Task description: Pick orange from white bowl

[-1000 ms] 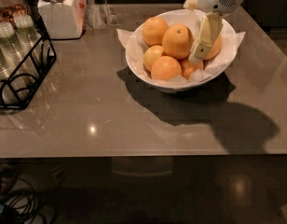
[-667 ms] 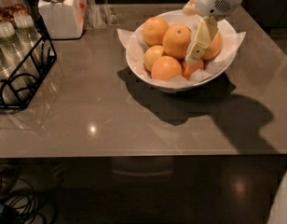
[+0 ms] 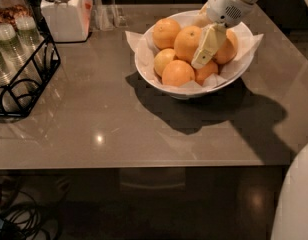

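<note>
The white bowl (image 3: 144, 64) stands on the grey table, toward the back right, lined with white paper napkins. It holds several oranges: a large one in the middle (image 3: 186, 43), one at the back left (image 3: 166, 32), one at the front (image 3: 177, 73), one at the right (image 3: 228, 48), and a paler yellowish fruit (image 3: 163, 60). My gripper (image 3: 203, 56) reaches down from the upper right into the bowl. It lies between the middle orange and the right one, against the middle orange's right side. The arm's white wrist (image 3: 226, 4) hangs over the bowl's back rim.
A white lidded jar (image 3: 64, 11) stands at the back left. A black wire rack (image 3: 24, 79) with glass bottles sits at the left edge. The table's front edge (image 3: 144, 165) runs across the view. A white robot part (image 3: 296, 199) shows at the bottom right.
The gripper has shifted left and lower into the bowl, closer against the middle orange. A white robot part has come into view at the bottom right.
</note>
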Controlling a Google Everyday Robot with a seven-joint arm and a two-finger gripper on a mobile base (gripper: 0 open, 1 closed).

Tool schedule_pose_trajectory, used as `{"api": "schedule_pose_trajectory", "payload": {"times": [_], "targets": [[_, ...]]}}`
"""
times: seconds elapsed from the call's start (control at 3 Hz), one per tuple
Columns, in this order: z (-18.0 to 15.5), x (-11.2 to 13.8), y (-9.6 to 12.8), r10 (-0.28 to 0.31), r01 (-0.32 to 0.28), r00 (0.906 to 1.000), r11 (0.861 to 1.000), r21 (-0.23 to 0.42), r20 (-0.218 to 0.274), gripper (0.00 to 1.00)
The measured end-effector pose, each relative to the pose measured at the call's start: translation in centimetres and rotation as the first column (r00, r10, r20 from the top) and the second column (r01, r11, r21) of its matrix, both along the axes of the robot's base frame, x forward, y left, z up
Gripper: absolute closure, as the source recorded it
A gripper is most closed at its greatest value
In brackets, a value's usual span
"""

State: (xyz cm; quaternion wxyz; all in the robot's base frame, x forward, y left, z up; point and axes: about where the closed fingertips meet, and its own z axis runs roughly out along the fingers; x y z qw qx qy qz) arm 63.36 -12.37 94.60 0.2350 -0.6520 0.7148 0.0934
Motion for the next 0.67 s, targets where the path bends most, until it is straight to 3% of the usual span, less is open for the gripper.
{"api": "schedule_pose_trajectory", "payload": {"times": [0.33, 0.67], "targets": [[-0.01, 0.01, 0.01, 0.0, 0.0, 1.0, 1.0, 0.0, 0.0, 0.28], [-0.57, 0.52, 0.74, 0.008, -0.008, 0.9998, 1.0, 0.0, -0.016, 0.15]]}}
